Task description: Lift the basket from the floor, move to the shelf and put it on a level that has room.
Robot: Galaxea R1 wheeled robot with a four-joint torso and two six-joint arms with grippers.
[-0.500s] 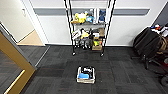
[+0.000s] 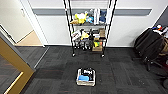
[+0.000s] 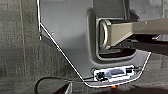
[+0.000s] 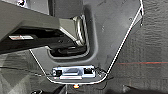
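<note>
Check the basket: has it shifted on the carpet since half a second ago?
No. The basket sits on the floor in front of the shelf, at the same spot relative to the rack's casters as before.

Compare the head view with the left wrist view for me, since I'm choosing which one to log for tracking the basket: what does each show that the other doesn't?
Head view: the basket sits on the floor in front of the shelf, whose middle tiers are crowded with items. A dark chair stands at the right, and a doorway to a tan floor opens at the left.

Left wrist view: the robot's own grey body panel and a cable, seen close up.

Both: the dark grey carpet.
</note>
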